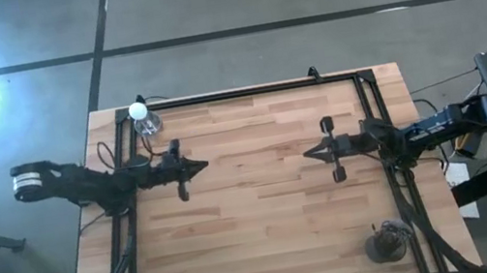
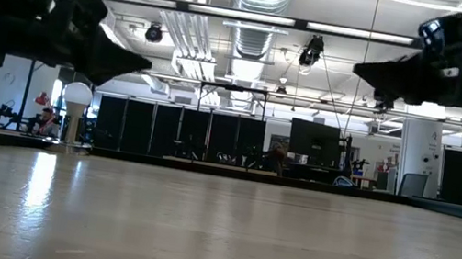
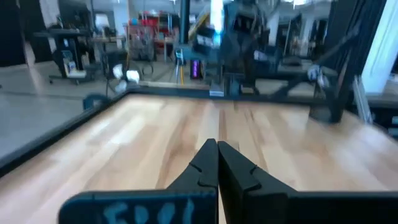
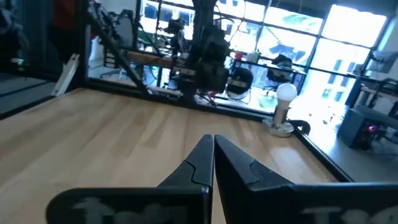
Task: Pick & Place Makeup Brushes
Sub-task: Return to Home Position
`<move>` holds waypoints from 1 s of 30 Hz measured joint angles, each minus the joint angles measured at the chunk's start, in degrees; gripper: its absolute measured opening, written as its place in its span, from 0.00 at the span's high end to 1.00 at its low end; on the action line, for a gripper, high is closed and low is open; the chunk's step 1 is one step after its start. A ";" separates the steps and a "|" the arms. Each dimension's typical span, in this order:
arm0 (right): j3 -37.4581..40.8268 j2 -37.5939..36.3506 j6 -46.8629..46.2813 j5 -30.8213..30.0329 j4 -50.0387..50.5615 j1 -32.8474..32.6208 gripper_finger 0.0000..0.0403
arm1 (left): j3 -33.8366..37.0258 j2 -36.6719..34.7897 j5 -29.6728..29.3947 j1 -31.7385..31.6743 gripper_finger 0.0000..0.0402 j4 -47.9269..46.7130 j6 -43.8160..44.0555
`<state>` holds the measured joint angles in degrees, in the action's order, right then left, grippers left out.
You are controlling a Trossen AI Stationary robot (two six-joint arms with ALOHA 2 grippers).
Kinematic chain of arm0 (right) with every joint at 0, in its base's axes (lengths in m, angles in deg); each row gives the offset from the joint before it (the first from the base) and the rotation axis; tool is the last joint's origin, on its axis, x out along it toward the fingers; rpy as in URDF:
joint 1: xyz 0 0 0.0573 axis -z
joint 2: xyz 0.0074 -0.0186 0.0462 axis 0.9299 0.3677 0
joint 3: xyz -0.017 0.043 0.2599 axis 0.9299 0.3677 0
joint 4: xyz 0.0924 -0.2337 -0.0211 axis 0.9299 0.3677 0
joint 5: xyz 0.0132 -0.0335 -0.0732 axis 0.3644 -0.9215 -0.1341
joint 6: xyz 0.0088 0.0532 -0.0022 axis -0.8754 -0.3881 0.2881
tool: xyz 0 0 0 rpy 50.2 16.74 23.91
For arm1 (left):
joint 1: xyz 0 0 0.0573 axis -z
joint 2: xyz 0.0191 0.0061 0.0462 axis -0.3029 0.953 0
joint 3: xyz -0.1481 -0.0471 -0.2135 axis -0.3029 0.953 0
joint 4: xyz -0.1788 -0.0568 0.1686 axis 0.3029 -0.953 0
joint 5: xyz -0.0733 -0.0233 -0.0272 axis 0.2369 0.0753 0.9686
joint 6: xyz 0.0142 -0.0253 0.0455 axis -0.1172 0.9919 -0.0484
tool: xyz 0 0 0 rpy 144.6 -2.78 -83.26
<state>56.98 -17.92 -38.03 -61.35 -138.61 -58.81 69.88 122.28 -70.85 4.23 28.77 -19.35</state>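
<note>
Both arms hang level above the wooden table (image 1: 267, 221), facing each other across the middle. The left gripper (image 1: 201, 166) and the right gripper (image 1: 308, 154) are well apart from one another, each with its jaws pressed together on nothing; the wrist views confirm that, two dark fingers meeting at a point in each. The makeup brushes (image 1: 388, 231) stand bunched in a dark makeup holder (image 1: 386, 251) at the near right corner of the table, beside the right arm's base. I'd judge them light, thin and stiff in the handle, soft at the bristles and probably smooth enough to slip. The place to pinch is mid-handle, clear of the tips, and neighbours may lift along. Only the high view and the left wrist view show that holder at all. The low view misses it but shows both grippers clear of the tabletop and the small clear bottle (image 2: 73, 118) with its round white cap at the far left edge. The right wrist view catches the same bottle, too.
</note>
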 joint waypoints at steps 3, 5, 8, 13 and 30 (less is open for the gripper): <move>2.97 -4.73 -0.09 -0.73 0.05 0.35 0.98 | 0.03 -4.41 -0.12 0.00 1.00 -4.31 0.62; 3.90 -8.02 -0.19 -1.55 1.81 0.61 0.98 | 0.03 -6.75 -0.14 0.00 1.00 -7.38 0.54; 3.84 -12.41 0.63 -1.58 7.48 0.58 0.98 | 0.03 -10.30 -0.43 0.00 1.00 -11.22 -0.32; 3.86 -17.12 2.25 -1.69 13.30 0.58 0.98 | 0.03 -15.70 -1.79 0.00 1.00 -18.88 -1.04; 3.86 -23.07 2.75 -9.06 15.25 0.54 0.98 | 0.07 -34.81 -2.63 0.00 1.00 -37.55 -0.48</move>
<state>60.84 -41.00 -35.28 -70.40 -123.36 -58.27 69.95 87.47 -73.47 4.22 -8.78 -19.83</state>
